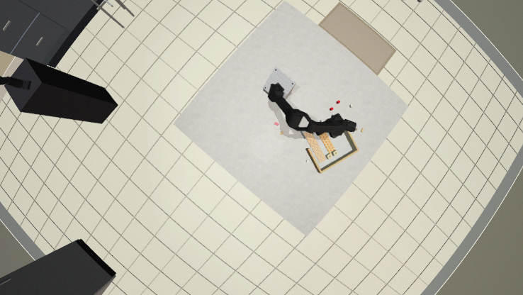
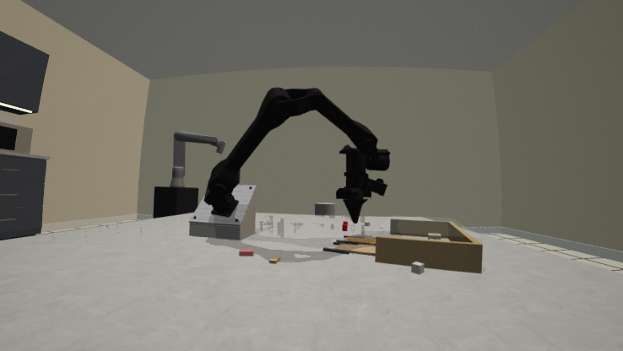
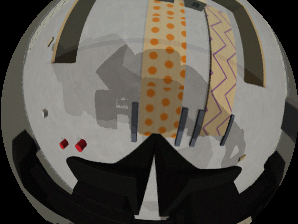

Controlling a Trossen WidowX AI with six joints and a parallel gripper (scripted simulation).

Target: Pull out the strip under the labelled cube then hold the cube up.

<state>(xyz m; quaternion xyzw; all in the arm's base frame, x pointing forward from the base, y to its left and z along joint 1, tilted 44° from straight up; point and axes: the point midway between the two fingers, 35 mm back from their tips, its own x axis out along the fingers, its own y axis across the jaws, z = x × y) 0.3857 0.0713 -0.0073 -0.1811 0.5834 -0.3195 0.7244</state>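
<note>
One letter readable: looks like a dark "R" on the side face of a cube (image 1: 329, 156) (image 3: 198, 5), wrist view, upside down or not hard to say at this angle. Second cube (image 1: 334, 153) (image 3: 165, 1) beside it: dark mark in top view, too small to read; cut off by wrist frame edge. No other text legible.
</note>
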